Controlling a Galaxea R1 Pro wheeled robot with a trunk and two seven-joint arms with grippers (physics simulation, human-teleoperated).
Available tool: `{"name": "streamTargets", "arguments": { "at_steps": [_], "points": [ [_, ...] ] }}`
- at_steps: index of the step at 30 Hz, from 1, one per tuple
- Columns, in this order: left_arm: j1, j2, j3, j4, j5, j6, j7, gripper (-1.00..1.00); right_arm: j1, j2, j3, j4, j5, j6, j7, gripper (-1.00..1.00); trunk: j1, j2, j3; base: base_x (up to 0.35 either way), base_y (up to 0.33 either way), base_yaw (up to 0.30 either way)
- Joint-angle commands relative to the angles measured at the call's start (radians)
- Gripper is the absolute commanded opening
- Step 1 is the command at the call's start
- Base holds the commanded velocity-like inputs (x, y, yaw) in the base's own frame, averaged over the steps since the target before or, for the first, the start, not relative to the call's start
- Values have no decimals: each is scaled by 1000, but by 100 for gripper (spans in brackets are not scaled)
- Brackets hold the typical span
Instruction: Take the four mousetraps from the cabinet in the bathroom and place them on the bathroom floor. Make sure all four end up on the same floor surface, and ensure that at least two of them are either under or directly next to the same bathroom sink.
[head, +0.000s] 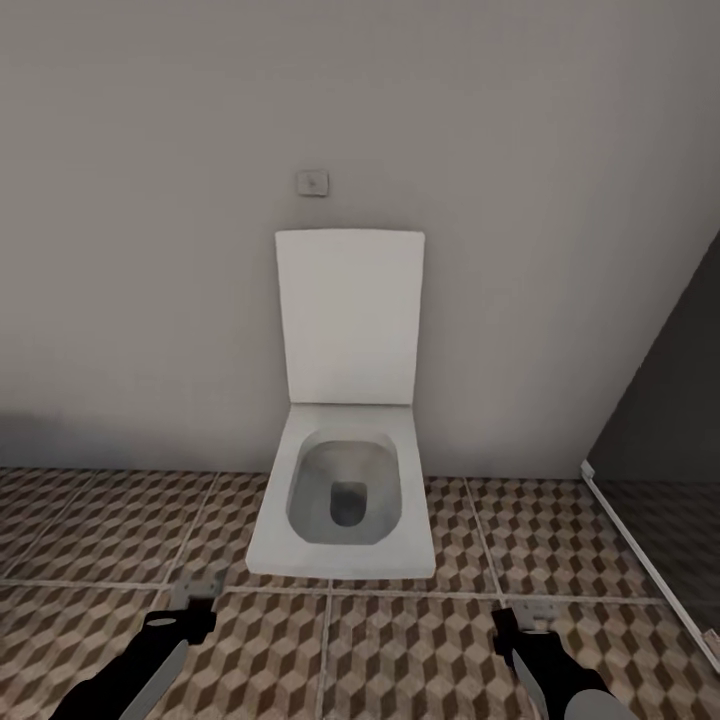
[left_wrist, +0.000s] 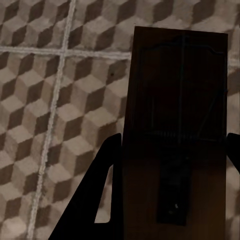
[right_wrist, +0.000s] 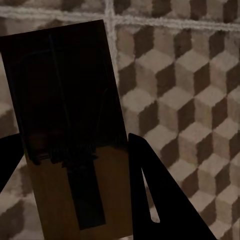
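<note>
In the left wrist view a brown mousetrap (left_wrist: 175, 100) with thin wire parts stands between the dark fingers (left_wrist: 102, 180) of my left gripper (left_wrist: 174, 145), which is shut on it above the cube-patterned bathroom floor (left_wrist: 45, 100). The right wrist view shows a second mousetrap (right_wrist: 65, 90), gripped the same way by my right gripper (right_wrist: 75, 145). In the head view both grippers sit low over the bathroom floor (head: 420, 650): the left gripper (head: 190, 612) with its mousetrap (head: 197, 588), and the right gripper (head: 522, 628) with its mousetrap (head: 536, 608). The cabinet and sink are out of view.
A white toilet (head: 345, 500) with its lid up stands straight ahead against the pale wall (head: 150, 250). A small flush button (head: 313, 182) is on the wall above it. A dark glass panel with a white bottom rail (head: 650, 570) runs along the right.
</note>
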Motion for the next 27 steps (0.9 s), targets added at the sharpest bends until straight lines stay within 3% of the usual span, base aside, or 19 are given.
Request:
{"name": "streamTargets", "arguments": {
  "at_steps": [1, 9, 18, 27],
  "points": [
    [-1, 2, -6, -2, 8, 0, 11, -100, 0, 1, -4, -2, 3, -3, 0, -100, 0, -1, -5, 0, 0, 0],
    [-2, -5, -6, -32, 2, -57, 12, -100, -3, 1, -2, -50, 3, -51, -1, -100, 4, -3, -36, 0, 0, 0],
    [-11, -7, 2, -141, -4, -52, 21, -100, -34, 25, -1, -197, 3, -7, -3, -100, 8, -5, -71, 0, 0, 0],
    [-37, -3, 91, -165, -7, -37, 21, -100, -58, 29, -2, -207, 3, -1, -2, -100, 12, -7, -105, 0, 0, 0]
  ]
}}
